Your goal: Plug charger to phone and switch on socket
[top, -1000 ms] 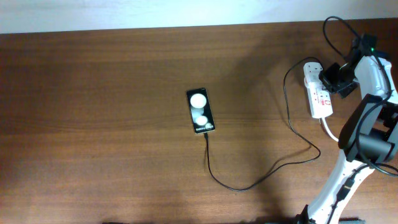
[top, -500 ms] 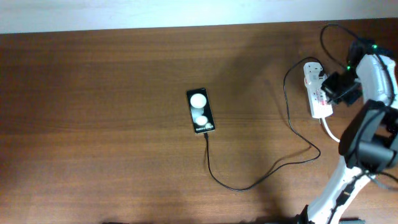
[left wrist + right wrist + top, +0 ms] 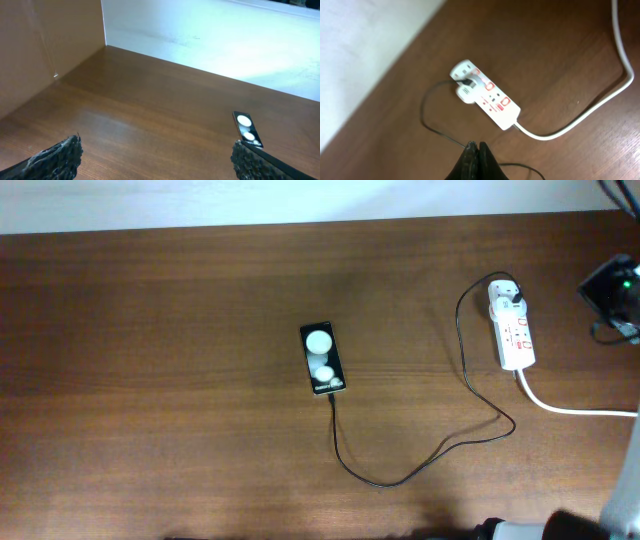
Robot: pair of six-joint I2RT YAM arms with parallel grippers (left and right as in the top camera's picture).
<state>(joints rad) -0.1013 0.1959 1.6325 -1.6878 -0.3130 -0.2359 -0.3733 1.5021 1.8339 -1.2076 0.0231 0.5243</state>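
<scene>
- Right pincer (image 3: 476, 148), clenched and empty, hangs right of the socket (image 3: 492, 102), the charger (image 3: 466, 92) plugged into its far end.
- My left pincer (image 3: 156, 150) gapes released, the phone (image 3: 245, 129) lying beyond it.

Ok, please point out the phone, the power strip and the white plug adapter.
phone (image 3: 322, 358): overhead view, middle of its black face.
power strip (image 3: 491, 101): right wrist view, white body by the red switches.
white plug adapter (image 3: 465, 91): right wrist view, its white casing.

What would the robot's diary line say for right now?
charger: tip at phone, plug in socket | left hand: open, empty | right hand: shut, clear of socket | switch: unclear
</scene>
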